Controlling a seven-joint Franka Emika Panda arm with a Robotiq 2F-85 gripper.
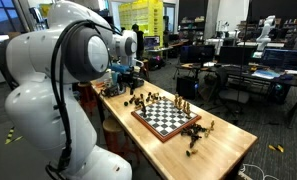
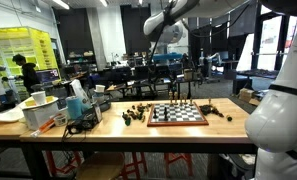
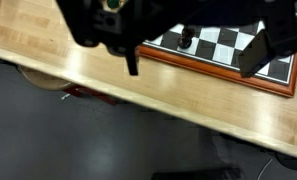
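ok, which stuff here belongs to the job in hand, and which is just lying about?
In hand:
- gripper, open, above the board's edge
- chessboard
- dark piece on the board near the gripper
- loose chess pieces beside the board

Lying about:
- white cup
- blue container
- desks and chairs behind the table

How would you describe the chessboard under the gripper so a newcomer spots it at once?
Find the long light wooden table. Near its middle lies the chessboard, flat and wood-framed. Unlike the loose dark chess pieces scattered on either side, it is the only checkered black-and-white square.
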